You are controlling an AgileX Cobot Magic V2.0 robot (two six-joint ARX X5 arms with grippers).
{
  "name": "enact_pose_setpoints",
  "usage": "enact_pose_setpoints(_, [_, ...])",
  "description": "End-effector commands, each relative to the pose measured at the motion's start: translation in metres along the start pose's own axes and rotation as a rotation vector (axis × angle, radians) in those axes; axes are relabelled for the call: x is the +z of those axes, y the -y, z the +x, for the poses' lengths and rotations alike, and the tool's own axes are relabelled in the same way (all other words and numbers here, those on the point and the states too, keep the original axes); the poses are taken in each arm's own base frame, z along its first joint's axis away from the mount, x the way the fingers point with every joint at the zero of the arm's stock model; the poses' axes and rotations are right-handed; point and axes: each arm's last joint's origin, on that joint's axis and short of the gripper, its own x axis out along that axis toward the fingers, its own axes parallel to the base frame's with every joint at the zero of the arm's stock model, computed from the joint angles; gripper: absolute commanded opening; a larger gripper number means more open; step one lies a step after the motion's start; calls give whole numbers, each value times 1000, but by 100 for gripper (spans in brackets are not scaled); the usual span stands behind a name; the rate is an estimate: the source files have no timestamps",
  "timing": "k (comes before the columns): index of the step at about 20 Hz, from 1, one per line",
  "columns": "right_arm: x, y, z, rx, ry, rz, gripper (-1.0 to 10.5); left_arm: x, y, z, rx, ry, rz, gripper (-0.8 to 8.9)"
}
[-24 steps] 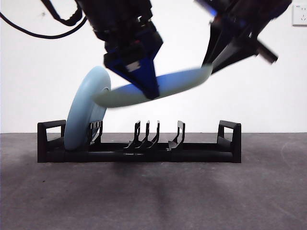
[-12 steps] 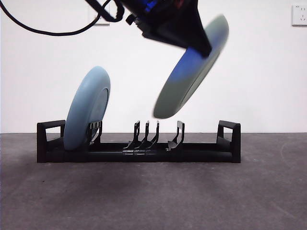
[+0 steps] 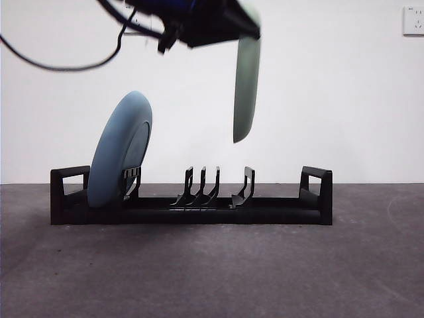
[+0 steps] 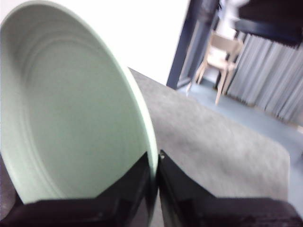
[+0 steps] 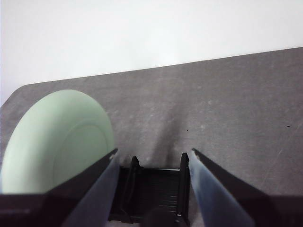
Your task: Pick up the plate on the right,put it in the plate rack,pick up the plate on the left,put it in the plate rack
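Observation:
A pale green plate (image 3: 245,86) hangs upright and edge-on above the black plate rack (image 3: 192,212), over its middle prongs and clear of them. My left gripper (image 3: 225,20) comes in from the top and is shut on the plate's rim; in the left wrist view its jaws (image 4: 156,158) pinch the edge of the green plate (image 4: 71,109). A light blue plate (image 3: 122,149) leans in the rack's left end. My right gripper (image 5: 154,151) is open and empty, looking down on the rack's end (image 5: 151,189) with the green plate (image 5: 57,142) beside it.
A black cable (image 3: 59,66) loops at the upper left of the front view. A wall socket (image 3: 413,20) sits at the top right. Dark grey table (image 3: 212,271) spreads in front of the rack. A chair (image 4: 225,52) and curtains stand beyond the table.
The green plate has swung from nearly flat to upright and edge-on, and risen. The second gripper, at its right rim a second ago, has left the front view.

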Motion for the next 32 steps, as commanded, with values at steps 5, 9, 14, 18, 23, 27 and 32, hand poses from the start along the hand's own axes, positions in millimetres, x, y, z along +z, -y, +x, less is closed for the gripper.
enact_pose_setpoints(5, [1, 0, 1, 0, 5, -10, 249, -16, -36, 17, 40, 6, -129, -9])
enact_pose_setpoints(9, [0, 0, 1, -1, 5, -19, 249, -24, -48, 29, 56, -20, -141, -9])
enact_pose_setpoints(14, [0, 0, 3, -1, -1, -20, 249, -38, -53, 37, 71, -74, -148, -9])
enact_pose_setpoints(18, [0, 1, 4, -2, -4, -19, 249, -48, -57, 36, 128, -156, -122, -1])
enact_pose_setpoints(23, [0, 1, 4, -2, -5, -19, 249, -51, -58, 36, 153, -185, -110, 0])
enact_pose_setpoints(27, [0, 1, 4, 0, -6, -19, 249, -51, -57, 36, 148, -187, -110, 72])
enact_pose_setpoints(32, [0, 1, 4, 0, -7, -19, 249, -53, -53, 37, 133, -196, -110, 258])
